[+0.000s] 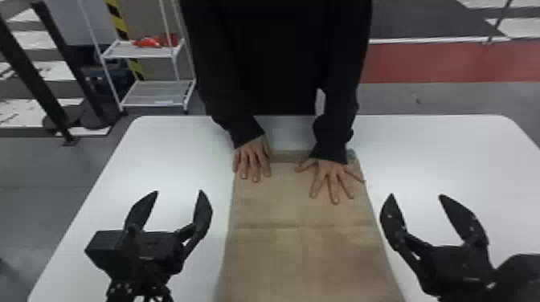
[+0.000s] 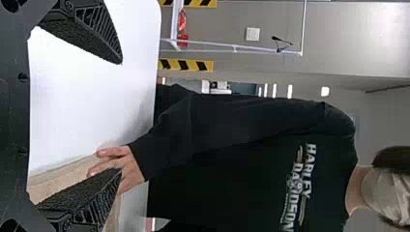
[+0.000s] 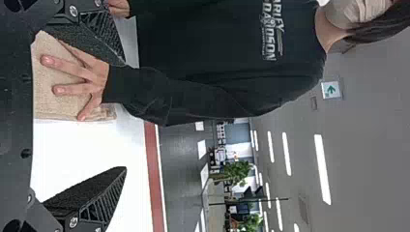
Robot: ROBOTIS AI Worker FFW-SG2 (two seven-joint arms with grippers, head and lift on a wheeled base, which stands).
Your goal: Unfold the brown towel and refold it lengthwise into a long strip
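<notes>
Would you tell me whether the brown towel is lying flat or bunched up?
Flat: the brown towel lies evenly on the table under a person's hands; whether it is doubled, cannot tell.

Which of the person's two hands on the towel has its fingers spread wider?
The hand on the robot's right: its fingers fan out across the brown towel, while those of the hand on the robot's left lie closer together.
</notes>
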